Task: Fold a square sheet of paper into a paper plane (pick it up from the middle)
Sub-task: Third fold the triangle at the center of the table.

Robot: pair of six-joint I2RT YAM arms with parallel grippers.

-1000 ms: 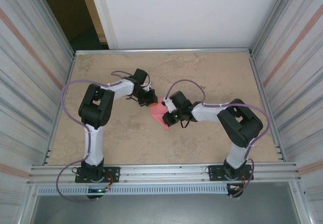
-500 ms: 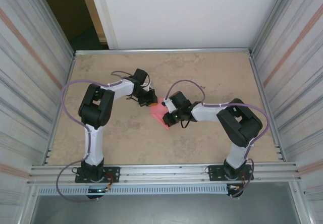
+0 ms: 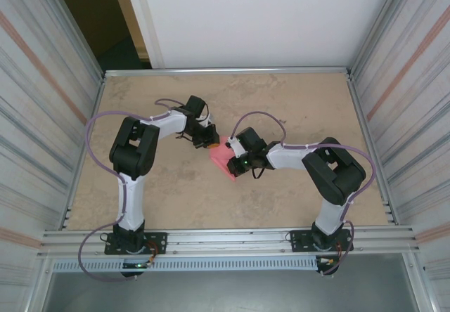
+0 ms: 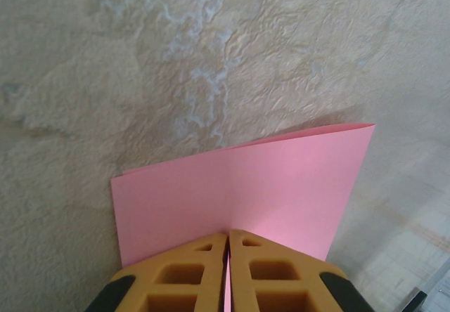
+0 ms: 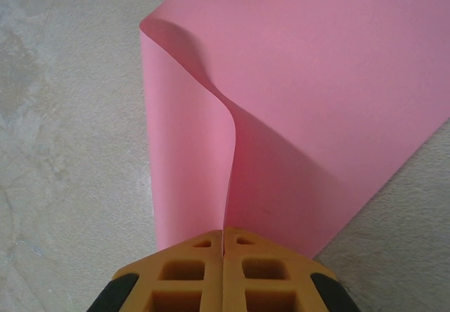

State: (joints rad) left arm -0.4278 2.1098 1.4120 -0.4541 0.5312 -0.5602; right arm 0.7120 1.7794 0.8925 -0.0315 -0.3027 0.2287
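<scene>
**White Tubes, Black Joints, Orange Fingers**

My left arm (image 3: 130, 185) and right arm (image 3: 285, 157) are white tubes between bulky black joints, each trailed by a looping lilac cable (image 3: 90, 126). My fingers (image 4: 299, 273) are orange-yellow blocks with moulded hollow cells and black outer corners.

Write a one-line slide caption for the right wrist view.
Right gripper shut on the pink square sheet of paper, which curls into a soft, uncreased fold above the mottled tabletop.

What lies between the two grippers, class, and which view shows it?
The square sheet of paper, pink, spans the gap from the left gripper to the right gripper, both shut on it; the top external view shows this.
</scene>
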